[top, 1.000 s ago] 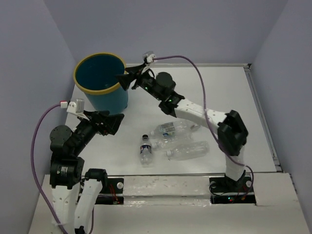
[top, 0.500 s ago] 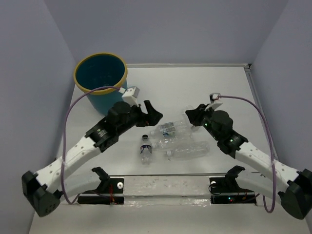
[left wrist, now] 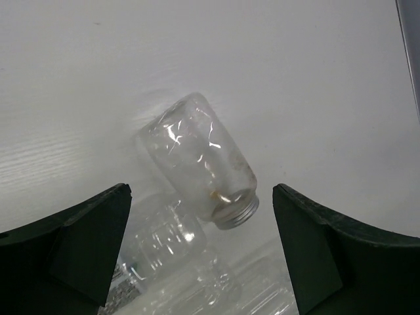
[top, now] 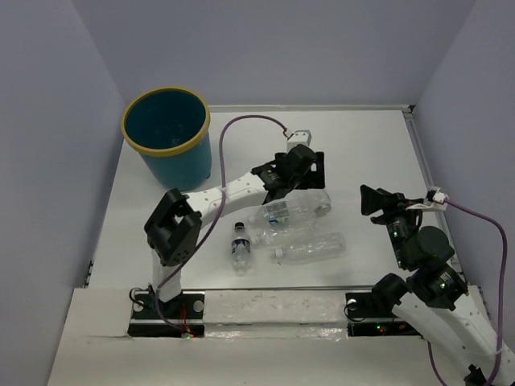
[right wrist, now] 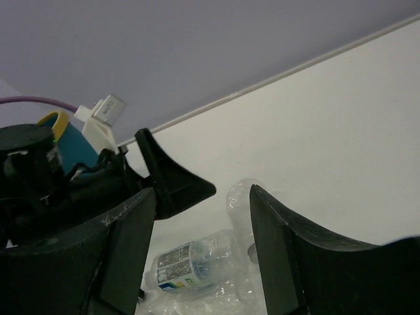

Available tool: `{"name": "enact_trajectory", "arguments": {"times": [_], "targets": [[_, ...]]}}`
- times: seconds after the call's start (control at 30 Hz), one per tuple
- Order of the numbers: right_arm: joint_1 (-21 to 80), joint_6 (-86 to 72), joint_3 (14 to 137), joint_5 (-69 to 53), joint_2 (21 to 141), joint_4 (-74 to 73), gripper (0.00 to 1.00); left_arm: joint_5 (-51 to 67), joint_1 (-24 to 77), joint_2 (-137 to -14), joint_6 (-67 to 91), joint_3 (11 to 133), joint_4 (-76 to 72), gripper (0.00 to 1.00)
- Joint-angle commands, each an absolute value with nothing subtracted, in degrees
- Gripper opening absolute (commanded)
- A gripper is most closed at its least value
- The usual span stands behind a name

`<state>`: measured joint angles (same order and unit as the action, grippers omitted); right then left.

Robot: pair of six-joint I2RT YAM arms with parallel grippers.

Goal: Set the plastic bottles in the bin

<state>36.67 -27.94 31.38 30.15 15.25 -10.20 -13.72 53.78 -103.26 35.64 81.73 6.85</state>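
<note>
Left gripper (left wrist: 201,193): released, jaws spread to full width. It hangs over a clear bottle with a silver-grey cap, one finger on each side and neither touching it. Nothing is grasped.

That bottle lies on its side, capped end towards the arm bases, to the right of the bin (top: 181,161) and well apart from it. Whether it touches the labelled bottle (top: 282,214) just beside it cannot be told.

Four more bottles lie on their sides in a loose cluster, all right of the bin and nearer the bases than it:
- the labelled bottle, white-blue label
- a small dark-capped bottle (top: 240,246), closest to the bin of the five
- two clear bottles (top: 312,246), one of them farthest from the bin

Right gripper (top: 367,201): jaws parted, empty, held above the surface far right of the bin, beyond the cluster.

The bin stands upright at the far left corner, teal with a yellow rim. No bottle is discernible in its dark interior.

The table (top: 362,145) is white and matte, with a raised strip along its far and right edges. Plain pale lavender walls enclose three sides.
</note>
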Motion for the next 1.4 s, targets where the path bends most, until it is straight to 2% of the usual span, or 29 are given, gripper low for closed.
{"name": "enact_trajectory", "arguments": {"times": [0.0,0.3,0.43,0.93,1.07,1.13,1.17,1.37], "targets": [[36.5,-27.9,33.1,29.8,13.5,-13.9,0.65,-18.3,54.5,-110.9,34.6,94.3,11.9,0.99],[36.5,-29.3,31.1,24.4,11.8,-13.9,0.71,-16.7,54.4,-123.6,33.0,108.6,22.0,0.99],[36.5,-28.5,31.0,23.9,10.2,-14.3,0.77,-16.2,54.4,-125.9,33.1,109.9,23.2,0.99],[36.5,-27.2,32.2,19.3,9.5,-15.2,0.82,-14.2,53.3,-132.3,33.3,113.6,22.0,0.99],[36.5,-27.2,31.9,18.7,8.3,-14.9,0.81,-12.5,52.6,-132.6,33.8,112.5,18.6,0.92],[36.5,-27.0,32.1,18.4,8.1,-14.9,0.81,-11.9,51.9,-132.5,33.9,112.0,16.2,0.81],[36.5,-26.9,32.2,18.3,8.1,-14.8,0.81,-11.4,51.9,-132.3,33.8,111.8,15.3,0.81],[36.5,-26.8,32.3,17.5,8.9,-14.1,0.8,-7.4,51.0,-131.5,32.8,112.7,7.8,0.64]]}}
